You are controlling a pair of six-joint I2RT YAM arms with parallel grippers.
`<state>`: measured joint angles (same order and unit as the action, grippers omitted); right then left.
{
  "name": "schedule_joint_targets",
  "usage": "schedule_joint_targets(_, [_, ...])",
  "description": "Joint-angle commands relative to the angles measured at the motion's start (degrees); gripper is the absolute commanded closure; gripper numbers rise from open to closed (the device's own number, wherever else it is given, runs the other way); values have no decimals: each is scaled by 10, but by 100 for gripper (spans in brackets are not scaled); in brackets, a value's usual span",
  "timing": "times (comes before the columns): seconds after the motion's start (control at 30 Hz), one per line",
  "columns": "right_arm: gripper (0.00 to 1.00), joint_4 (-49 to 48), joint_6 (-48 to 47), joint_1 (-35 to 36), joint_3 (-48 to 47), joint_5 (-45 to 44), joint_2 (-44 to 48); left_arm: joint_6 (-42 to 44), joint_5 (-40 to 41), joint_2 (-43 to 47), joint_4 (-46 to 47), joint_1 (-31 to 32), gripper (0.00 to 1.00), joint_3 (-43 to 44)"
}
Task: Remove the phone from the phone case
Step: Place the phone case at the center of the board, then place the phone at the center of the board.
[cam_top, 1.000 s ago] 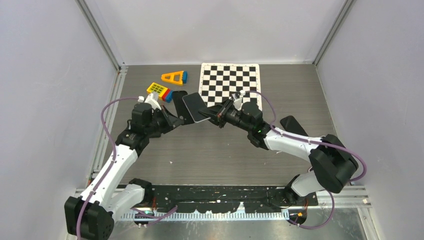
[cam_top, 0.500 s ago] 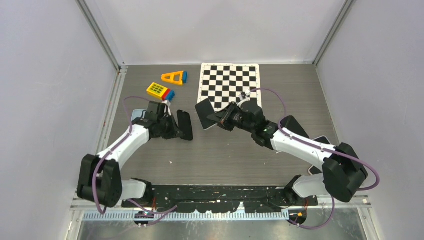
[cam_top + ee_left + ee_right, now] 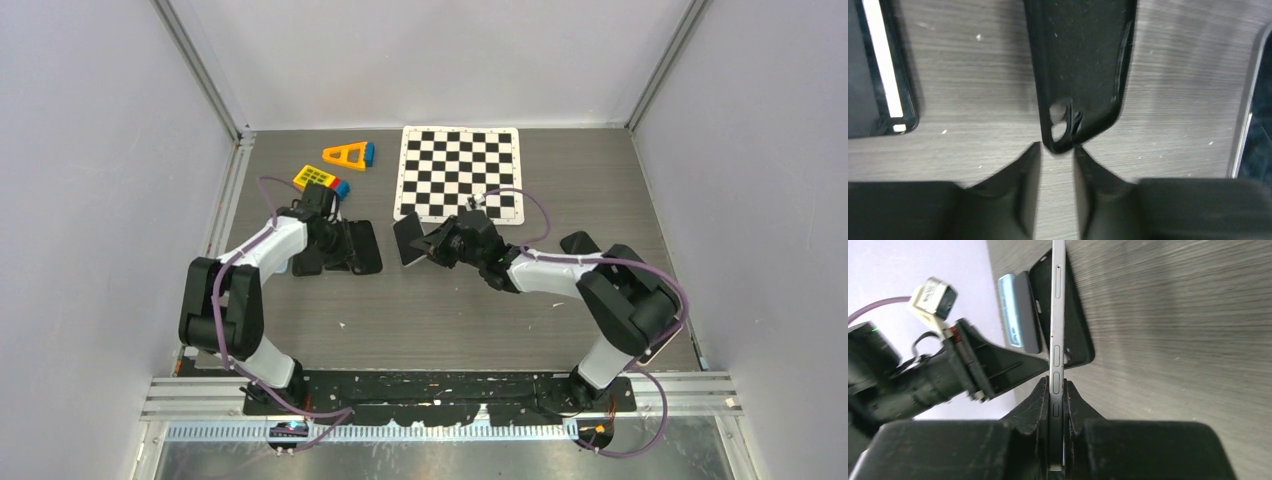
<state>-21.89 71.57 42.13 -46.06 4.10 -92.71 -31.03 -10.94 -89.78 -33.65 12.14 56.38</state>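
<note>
Your phone (image 3: 1057, 335) is out of the phone case (image 3: 1080, 65) and clamped in your right gripper (image 3: 1057, 385). The wrist view shows it edge-on, its side buttons facing the camera, with both fingers pressed flat against its two faces near one end. From above, the phone sits tilted just to the right of the case, with a narrow strip of surface (image 3: 450, 310) between them.

The case lies flat and empty, open side up, in front of your left gripper (image 3: 1057, 152). That gripper has let go. Its fingers stand parted, with grey surface showing between them, and the case's camera-cutout corner sits right at the tips.

In the left wrist view, a second dark device (image 3: 878, 70) lies just beside the case on one side, and the edge of another shows at the far side of the frame. Farther back are a checkerboard (image 3: 460, 170), a yellow block (image 3: 315, 178) and an orange triangle (image 3: 346, 155).
</note>
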Motion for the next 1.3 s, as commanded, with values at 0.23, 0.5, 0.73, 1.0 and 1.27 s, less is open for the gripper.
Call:
schedule_joint_targets(0.23, [99,-123,-47,6,-76,-4,-122,12,85,113,-81,0,30,44])
schedule_joint_targets(0.5, [99,-143,-73,8,-124,26,-217,47,49,225,-104,0,28,78])
schedule_joint_targets(0.73, [99,-129,-60,14,-144,35,-278,79,38,268,-106,1,27,64])
schedule_joint_targets(1.0, [91,-27,-117,42,-167,-13,-269,93,36,278,-99,0,26,52])
schedule_joint_targets(1.27, [91,113,-186,41,-222,-74,-243,98,36,281,-97,-1,26,44])
